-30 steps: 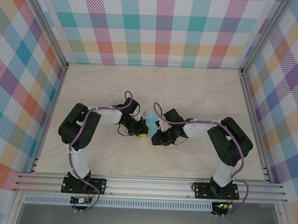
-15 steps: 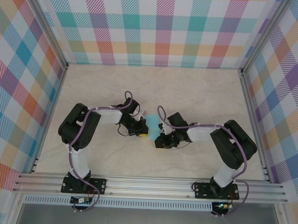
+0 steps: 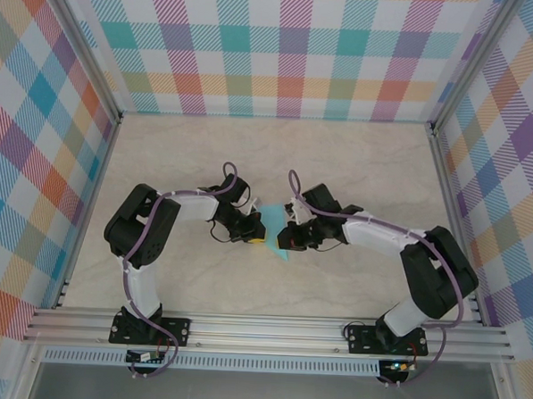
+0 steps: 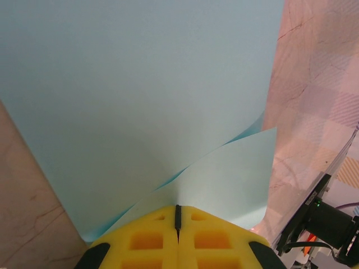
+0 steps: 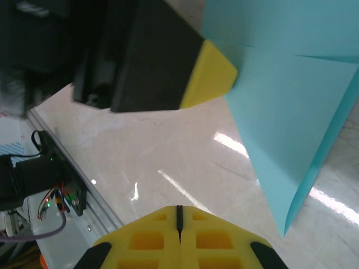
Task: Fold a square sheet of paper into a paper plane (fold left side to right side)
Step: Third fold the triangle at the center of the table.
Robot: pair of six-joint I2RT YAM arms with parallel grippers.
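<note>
My right gripper, fingers together and empty, has swung clear of the paper, which my left gripper pinches, part-folded; the plane is unfinished.

Bright, even light is falling from above in the overhead view, leaving only faint soft shadows on the pale marble-patterned tabletop. Ahead of the closed jaws of the right gripper, white glare streaks are gleaming on that glossy surface. Up and left of them, the black body of the left gripper is blurring. Beyond the left jaws, the thin turquoise paper sheet is looking washed-out, and the tabletop to their right is turning pinkish.
</note>
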